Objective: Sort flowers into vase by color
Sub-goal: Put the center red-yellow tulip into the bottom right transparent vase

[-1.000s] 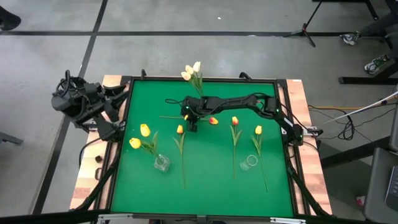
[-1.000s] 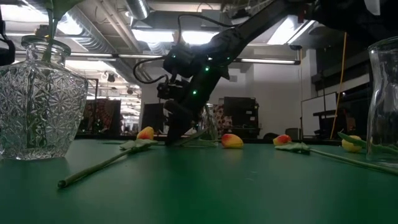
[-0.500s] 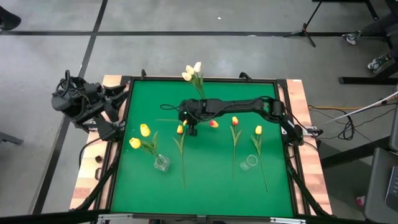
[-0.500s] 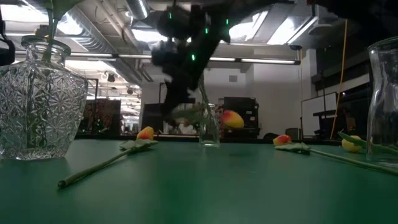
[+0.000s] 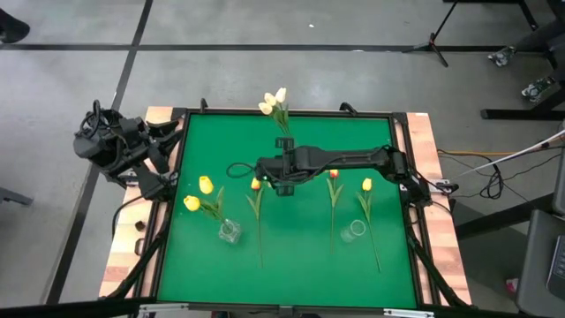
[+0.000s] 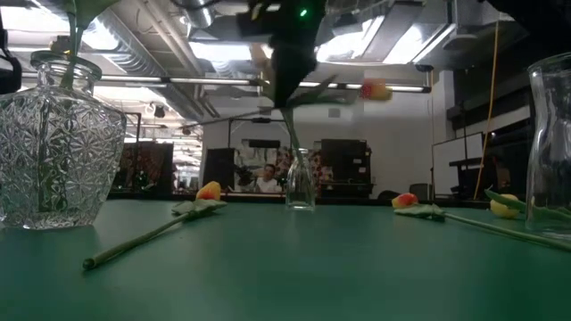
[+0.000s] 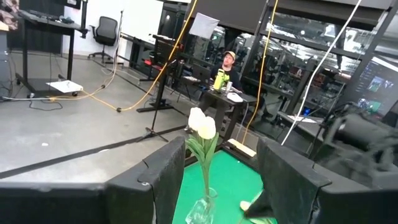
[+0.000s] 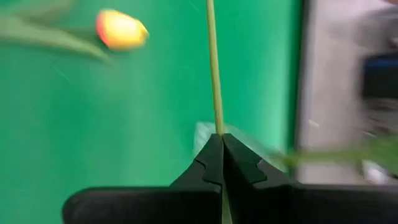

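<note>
My right gripper (image 5: 281, 177) hangs over the middle of the green table, shut on an orange-red tulip whose head (image 6: 375, 89) shows high in the low view. White tulips (image 5: 275, 102) stand in a small clear vase (image 6: 299, 181) at the far edge. Two yellow tulips (image 5: 198, 193) have their stems in a cut-glass vase (image 5: 229, 231) at near left. Three orange-yellow tulips (image 5: 256, 184) (image 5: 334, 173) (image 5: 366, 184) lie flat on the table. My left gripper (image 7: 222, 149) is open, parked off the table's left side. My right gripper pinches the tulip's thin green stem (image 8: 216, 118) between its two shut fingers, partway along its length. The flower is lifted clear of the table and lies roughly level in the low view, head to one side, and the stem's free end (image 5: 237, 166) sticks out on the other.
An empty clear glass vase (image 5: 353, 231) stands at near right, between two lying stems. The table has a raised dark rim (image 5: 181, 177). Bare green surface lies along the near edge. A person sits in the room beyond the far edge.
My right gripper has risen from the table with the orange-red tulip, and its wrist has turned. The flower, whose head lay on the table a second ago, is now lifted clear and high above the surface.
</note>
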Robot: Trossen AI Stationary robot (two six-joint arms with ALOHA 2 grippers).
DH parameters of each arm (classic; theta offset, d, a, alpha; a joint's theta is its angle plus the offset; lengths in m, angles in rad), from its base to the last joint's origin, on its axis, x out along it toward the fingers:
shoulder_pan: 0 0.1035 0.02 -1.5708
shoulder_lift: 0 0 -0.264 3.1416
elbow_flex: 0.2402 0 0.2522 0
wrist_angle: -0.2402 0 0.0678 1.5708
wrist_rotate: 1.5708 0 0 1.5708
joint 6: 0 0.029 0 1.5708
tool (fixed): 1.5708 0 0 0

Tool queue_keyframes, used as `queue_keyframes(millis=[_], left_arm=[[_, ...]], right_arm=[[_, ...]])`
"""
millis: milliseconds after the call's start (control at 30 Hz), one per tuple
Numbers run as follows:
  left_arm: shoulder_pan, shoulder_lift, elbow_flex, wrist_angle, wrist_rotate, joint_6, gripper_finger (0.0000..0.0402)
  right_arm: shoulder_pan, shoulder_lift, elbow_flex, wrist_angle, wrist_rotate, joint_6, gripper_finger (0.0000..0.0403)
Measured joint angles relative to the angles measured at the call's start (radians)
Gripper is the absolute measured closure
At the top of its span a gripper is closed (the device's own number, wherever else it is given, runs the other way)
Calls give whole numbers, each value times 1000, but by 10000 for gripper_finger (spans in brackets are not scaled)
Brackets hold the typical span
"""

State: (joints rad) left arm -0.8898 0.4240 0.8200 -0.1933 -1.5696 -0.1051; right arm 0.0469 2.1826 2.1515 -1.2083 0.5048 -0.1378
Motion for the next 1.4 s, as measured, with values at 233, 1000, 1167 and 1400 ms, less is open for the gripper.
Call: queue_keyframes(millis=[233,1000,1167,1400], left_arm=[[0,0,0,-2,0,1,205],[0,0,0,-62,0,2,205],[0,0,0,-62,0,2,205],[0,0,0,-62,0,2,205]], right_arm=[[61,-3,30,-304,263,103,402],[244,-255,16,-363,134,56,403],[252,-365,-37,-362,19,80,403],[256,-536,-211,-363,-136,221,403]])
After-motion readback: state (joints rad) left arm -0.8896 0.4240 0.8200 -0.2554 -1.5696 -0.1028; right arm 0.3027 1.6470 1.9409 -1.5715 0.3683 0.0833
